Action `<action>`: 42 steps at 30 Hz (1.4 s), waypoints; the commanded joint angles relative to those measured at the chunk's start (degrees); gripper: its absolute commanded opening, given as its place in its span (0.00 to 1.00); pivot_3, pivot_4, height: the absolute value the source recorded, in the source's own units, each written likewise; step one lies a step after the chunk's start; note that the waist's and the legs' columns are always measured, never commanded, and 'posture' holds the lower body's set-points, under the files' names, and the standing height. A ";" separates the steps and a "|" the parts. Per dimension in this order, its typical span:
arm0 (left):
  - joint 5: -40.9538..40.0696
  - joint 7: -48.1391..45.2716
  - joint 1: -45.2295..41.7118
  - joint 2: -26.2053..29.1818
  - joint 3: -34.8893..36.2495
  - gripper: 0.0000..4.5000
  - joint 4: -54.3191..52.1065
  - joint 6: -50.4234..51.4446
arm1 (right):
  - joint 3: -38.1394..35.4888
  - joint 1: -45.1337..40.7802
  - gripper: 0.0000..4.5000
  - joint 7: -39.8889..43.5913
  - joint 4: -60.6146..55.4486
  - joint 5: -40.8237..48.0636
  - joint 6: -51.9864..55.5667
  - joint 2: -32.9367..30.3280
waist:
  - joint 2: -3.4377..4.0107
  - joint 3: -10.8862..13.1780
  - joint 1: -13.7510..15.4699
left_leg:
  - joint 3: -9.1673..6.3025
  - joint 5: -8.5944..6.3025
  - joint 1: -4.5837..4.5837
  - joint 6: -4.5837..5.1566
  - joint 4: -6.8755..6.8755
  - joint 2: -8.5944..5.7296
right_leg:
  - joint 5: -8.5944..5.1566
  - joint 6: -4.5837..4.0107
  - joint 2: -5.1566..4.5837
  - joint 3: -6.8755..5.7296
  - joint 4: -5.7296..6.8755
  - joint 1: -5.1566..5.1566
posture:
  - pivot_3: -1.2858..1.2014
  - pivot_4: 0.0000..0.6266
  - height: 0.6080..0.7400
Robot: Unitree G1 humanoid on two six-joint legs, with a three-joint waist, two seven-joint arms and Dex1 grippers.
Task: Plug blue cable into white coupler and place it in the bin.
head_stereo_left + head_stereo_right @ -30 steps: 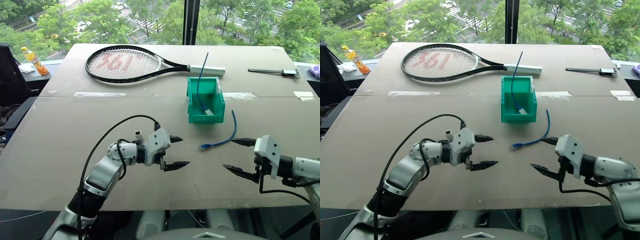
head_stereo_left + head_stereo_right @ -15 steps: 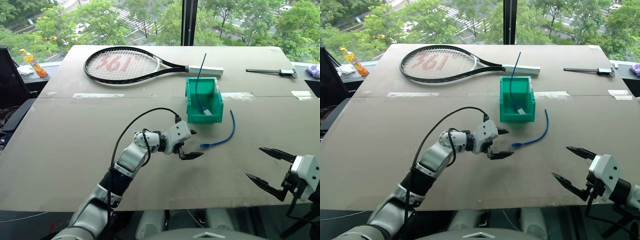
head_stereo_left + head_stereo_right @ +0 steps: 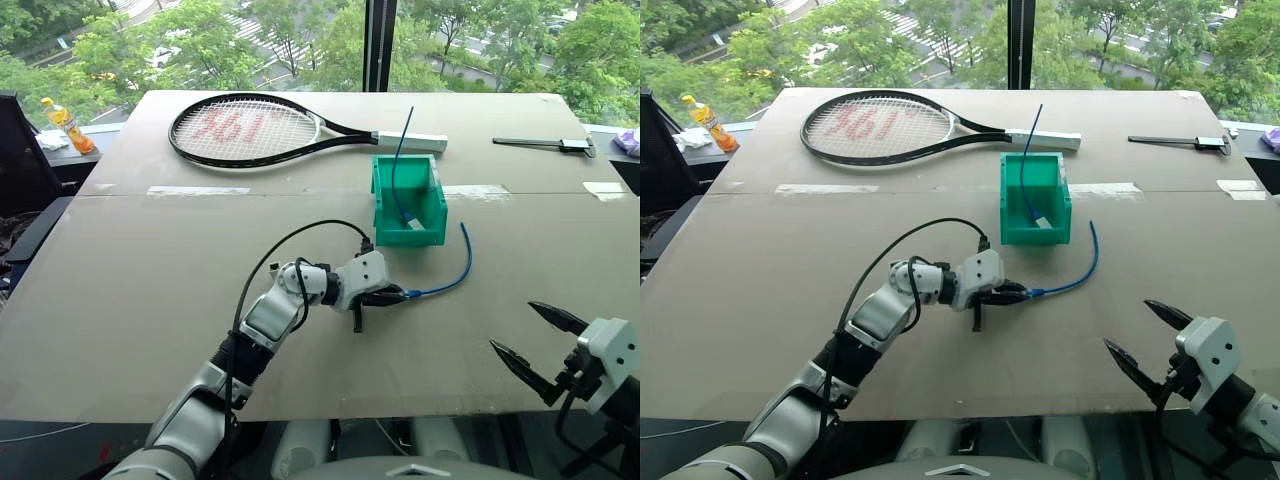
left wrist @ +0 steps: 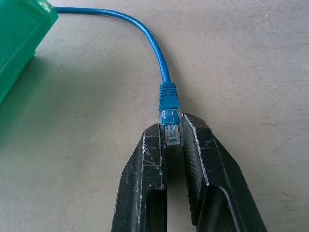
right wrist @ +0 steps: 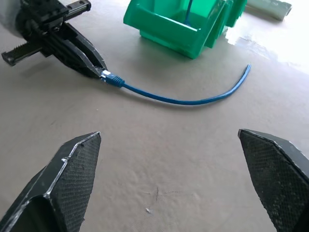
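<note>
Pinching the clear plug at the tip of the blue cable, my left pincer has its two black fingers pressed against the plug's sides, low over the table. From that grip the cable runs away from my fingertips, lying on the tabletop and curving up toward the bin, with its free end just past the bin's near right corner. The bin itself stands just beyond my left pincer, its lowered lip facing me. Inside it a second, straighter blue cable leans up and over the back wall, and a small white piece lies at its foot near the front lip; I cannot tell whether that is the white coupler.

My right pincer hangs well apart from all this, off near the table's front edge to the right of the cable, its fingers spread wide with nothing between them.

Beyond the bin lies a tennis racket, its handle nearly touching the bin's far side. Farther off to the right sits a dark caliper-like tool.
</note>
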 commanded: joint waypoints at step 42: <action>-7.81 -2.06 -1.11 -6.06 9.08 0.00 0.70 -28.97 | 17.04 -26.79 0.01 -51.78 -5.03 51.91 15.86 14.57 | -0.01 -0.01 -0.17 | -0.04 -0.02 -0.21 0.06 0.01 -0.05 | 0.15 -0.16 0.15 0.00 -0.01 -0.12 | 0.52 0.24 1.00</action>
